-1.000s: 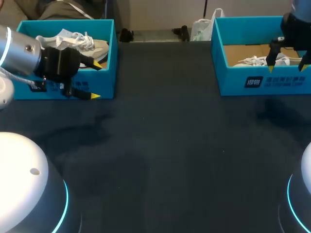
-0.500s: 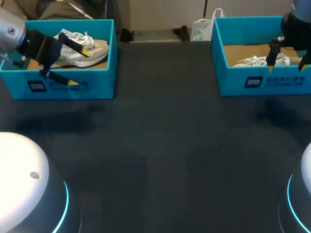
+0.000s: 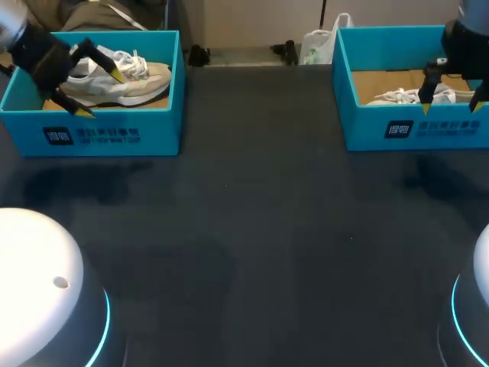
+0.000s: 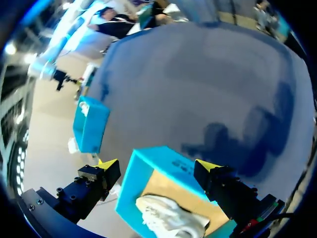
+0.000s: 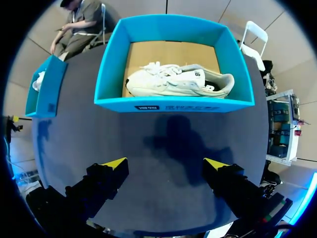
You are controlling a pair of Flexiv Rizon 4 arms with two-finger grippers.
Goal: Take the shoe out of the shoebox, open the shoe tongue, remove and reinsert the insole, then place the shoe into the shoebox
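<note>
White sneaker (image 3: 141, 80) lies inside the left blue shoebox (image 3: 114, 136). The left gripper (image 3: 103, 95) hangs over it, fingers spread, grasping nothing. The right gripper (image 3: 451, 107), likewise spread and empty, hovers over the table just short of the right shoebox (image 3: 367, 126), which holds a second sneaker (image 3: 397, 96).

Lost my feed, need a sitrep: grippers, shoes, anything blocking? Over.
Left gripper open, over left shoebox. Right gripper open, short of right shoebox. Left shoe, right shoe both boxed, ungripped. Nothing in the way.

Turquoise shoebox (image 3: 153, 134) with brown floor, off-white shoe (image 3: 139, 79) with dark sole, near-black table (image 3: 252, 229), yellow-tipped black left claw (image 3: 103, 95)
</note>
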